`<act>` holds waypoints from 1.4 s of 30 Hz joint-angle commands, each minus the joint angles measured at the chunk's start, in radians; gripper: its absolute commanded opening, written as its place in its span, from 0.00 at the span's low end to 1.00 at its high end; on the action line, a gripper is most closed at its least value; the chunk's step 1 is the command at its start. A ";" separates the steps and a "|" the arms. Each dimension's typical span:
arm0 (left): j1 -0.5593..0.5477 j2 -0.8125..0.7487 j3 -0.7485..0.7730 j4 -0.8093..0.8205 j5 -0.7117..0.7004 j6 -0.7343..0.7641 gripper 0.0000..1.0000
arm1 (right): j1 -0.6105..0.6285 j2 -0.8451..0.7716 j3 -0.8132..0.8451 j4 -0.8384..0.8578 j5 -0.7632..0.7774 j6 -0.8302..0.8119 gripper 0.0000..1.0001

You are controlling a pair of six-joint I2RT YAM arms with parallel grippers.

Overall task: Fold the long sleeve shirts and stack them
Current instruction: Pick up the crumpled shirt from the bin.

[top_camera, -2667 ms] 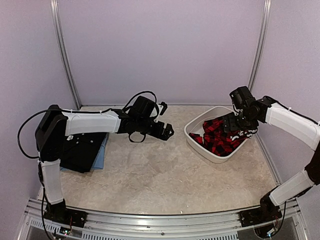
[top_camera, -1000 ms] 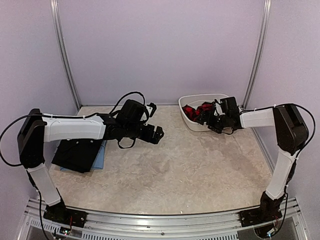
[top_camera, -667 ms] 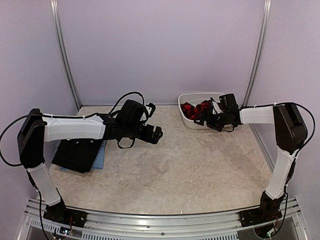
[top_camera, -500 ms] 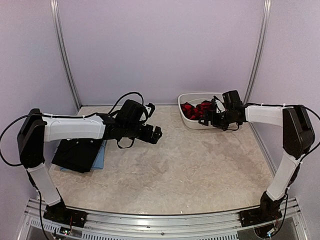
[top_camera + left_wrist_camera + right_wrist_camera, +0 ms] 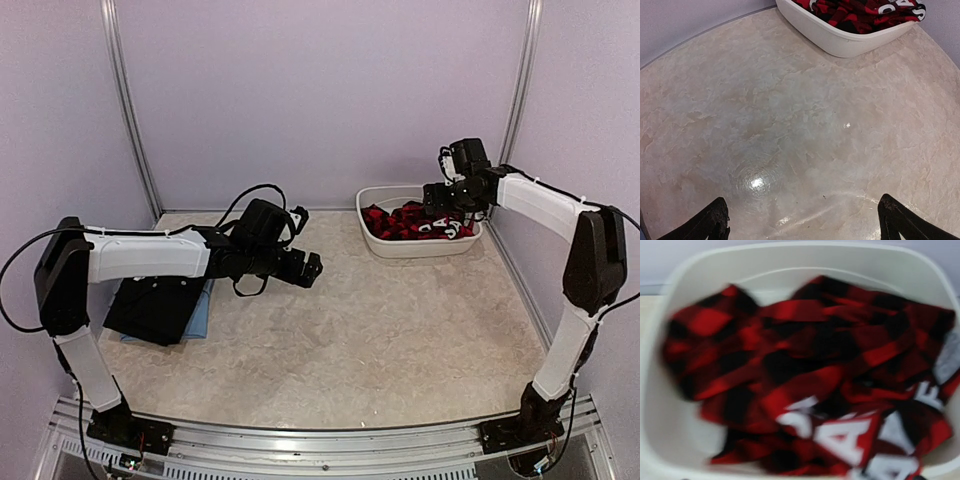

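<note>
The red-and-black checked flannel shirt (image 5: 408, 220) lies crumpled in the white basin (image 5: 400, 248) at the back right. It fills the right wrist view (image 5: 805, 375), blurred, with white letters on it. My right gripper (image 5: 440, 196) hovers above the basin, holds nothing and looks open; its fingers do not show in its wrist view. A folded black shirt (image 5: 158, 305) lies on a light blue one (image 5: 203, 316) at the left. My left gripper (image 5: 306, 268) is open and empty low over the bare table (image 5: 807, 231), its fingertips (image 5: 715, 222) far apart.
The basin (image 5: 840, 42) with the flannel shirt (image 5: 860, 11) shows at the top of the left wrist view. Purple walls and metal posts close in the table at the back and sides. The marbled tabletop (image 5: 360, 340) lies between the arms.
The basin with the flannel shirt went from mid right to the back right. My right gripper then rose from the basin's front to above it. The left gripper barely moved.
</note>
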 commanded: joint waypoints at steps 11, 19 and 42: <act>0.001 -0.043 -0.004 -0.015 -0.004 0.005 0.99 | -0.075 0.336 0.241 -0.219 0.171 -0.137 0.76; -0.001 -0.050 -0.019 -0.017 -0.017 0.004 0.99 | -0.078 0.338 0.286 -0.212 0.141 -0.157 0.00; 0.024 -0.363 -0.069 0.003 -0.254 -0.052 0.99 | 0.319 -0.367 0.389 -0.213 -0.438 -0.168 0.00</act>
